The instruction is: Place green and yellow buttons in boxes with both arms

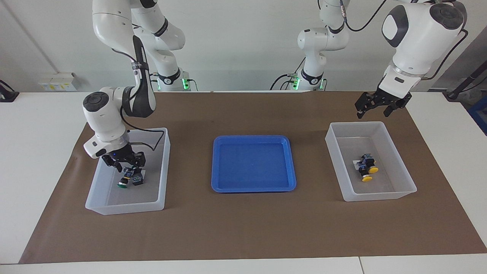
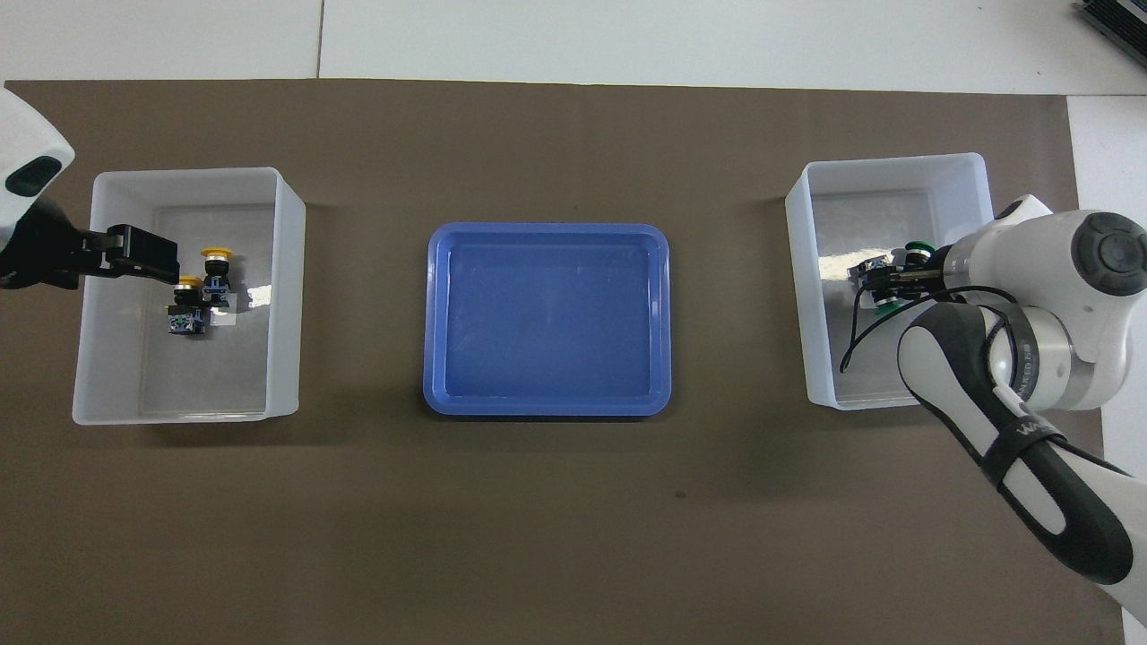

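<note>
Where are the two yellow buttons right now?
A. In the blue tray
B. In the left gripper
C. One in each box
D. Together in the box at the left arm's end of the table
D: both yellow buttons lie side by side on the floor of the box at the left arm's end of the table, while the blue tray holds none.

Bright, even light from above, soft small shadows beside the boxes (image 1: 127,201), and both pictures look sharp.

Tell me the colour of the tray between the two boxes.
Blue. The tray shows best in the overhead view.
</note>
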Motion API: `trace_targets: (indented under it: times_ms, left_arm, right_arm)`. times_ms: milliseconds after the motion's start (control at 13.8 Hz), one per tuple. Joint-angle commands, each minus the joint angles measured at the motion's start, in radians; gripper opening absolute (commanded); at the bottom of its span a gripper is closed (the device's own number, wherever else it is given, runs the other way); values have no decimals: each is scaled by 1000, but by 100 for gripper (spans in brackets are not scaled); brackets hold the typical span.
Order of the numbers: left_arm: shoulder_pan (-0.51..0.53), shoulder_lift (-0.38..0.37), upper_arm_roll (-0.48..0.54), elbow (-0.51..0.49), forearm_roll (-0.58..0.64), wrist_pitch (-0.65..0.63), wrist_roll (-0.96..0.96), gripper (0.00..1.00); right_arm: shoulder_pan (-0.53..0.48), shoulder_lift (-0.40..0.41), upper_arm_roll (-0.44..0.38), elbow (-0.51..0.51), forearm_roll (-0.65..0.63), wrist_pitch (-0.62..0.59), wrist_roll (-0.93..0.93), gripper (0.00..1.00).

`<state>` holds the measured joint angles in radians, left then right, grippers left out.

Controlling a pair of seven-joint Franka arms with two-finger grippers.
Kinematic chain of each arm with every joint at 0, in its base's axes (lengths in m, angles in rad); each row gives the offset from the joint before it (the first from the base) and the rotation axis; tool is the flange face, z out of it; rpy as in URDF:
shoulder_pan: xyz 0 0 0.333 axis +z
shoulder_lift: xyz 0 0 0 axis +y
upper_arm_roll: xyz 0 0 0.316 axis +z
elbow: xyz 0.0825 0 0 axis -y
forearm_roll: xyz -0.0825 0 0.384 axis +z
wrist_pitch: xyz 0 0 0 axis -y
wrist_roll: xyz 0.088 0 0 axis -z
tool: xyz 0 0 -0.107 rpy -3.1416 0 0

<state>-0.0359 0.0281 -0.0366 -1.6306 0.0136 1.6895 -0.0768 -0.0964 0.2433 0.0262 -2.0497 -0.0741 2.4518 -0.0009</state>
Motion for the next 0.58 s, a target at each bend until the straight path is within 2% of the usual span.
trace_targets:
  times_ms: [0, 217, 506]
  left_arm:
    - [-7, -19, 4, -23, -9, 62, -53, 100]
    - [-6, -19, 6, -25, -7, 48, -52, 100]
    - [-1, -19, 6, -26, -7, 52, -52, 100]
  right_arm:
    - [26, -61, 15, 29, 2, -91, 59, 100]
    - [64, -108, 17, 106, 0, -235, 137, 100]
    - [67, -241, 18, 132, 2, -387, 188, 100]
